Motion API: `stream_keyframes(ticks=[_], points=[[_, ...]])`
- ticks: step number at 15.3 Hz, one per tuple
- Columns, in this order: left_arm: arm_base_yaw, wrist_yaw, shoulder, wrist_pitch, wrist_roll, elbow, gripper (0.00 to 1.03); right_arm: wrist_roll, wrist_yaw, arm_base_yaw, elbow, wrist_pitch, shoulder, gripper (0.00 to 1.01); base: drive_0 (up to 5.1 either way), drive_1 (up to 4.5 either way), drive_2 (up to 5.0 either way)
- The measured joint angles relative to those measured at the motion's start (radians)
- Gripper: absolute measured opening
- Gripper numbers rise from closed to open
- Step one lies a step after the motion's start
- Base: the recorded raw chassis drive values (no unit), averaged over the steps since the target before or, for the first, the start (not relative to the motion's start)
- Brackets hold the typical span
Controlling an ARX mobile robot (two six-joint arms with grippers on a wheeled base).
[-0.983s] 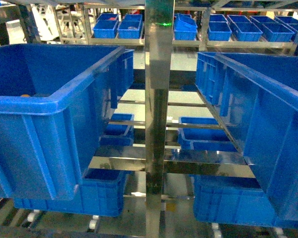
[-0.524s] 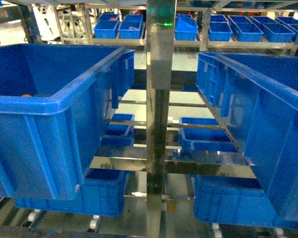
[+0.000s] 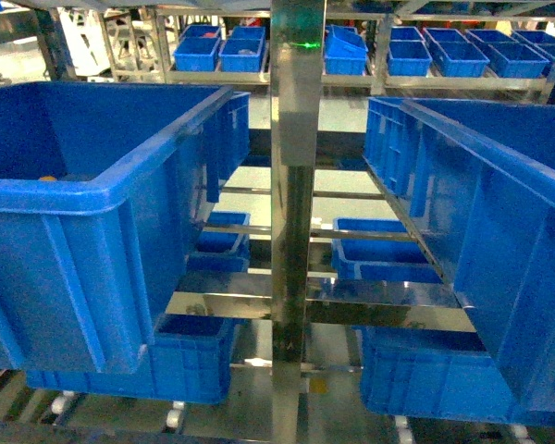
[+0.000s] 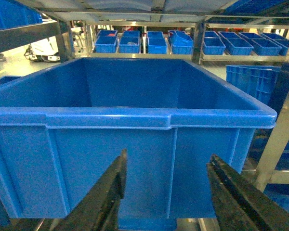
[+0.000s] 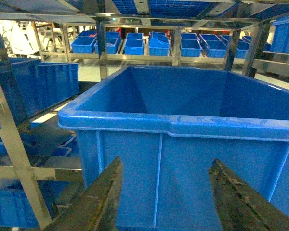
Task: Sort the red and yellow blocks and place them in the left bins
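A large deep blue bin stands on the left of the rack, and its rim and near wall fill the left wrist view. A tiny orange speck shows just above the rim inside it; I cannot tell what it is. No red or yellow block shows clearly in any view. My left gripper is open and empty, just in front of the bin's near wall. My right gripper is open and empty before another big blue crate. Neither gripper appears in the head view.
A steel rack post rises between the left bin and the right crate. Smaller blue trays sit on lower shelves, with more on the far rack. Steel uprights flank the right crate.
The head view swayed slightly sideways and came back. Nothing else has visibly moved.
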Motion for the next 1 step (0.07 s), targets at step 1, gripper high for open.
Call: stream_keyframes(ticks=[1], points=[[0.0,0.0,0.0,0.0,0.0,0.0,0.62,0.0,0.0,0.0,0.0,0.0,0.0,0.59,0.0,0.0,0.0]])
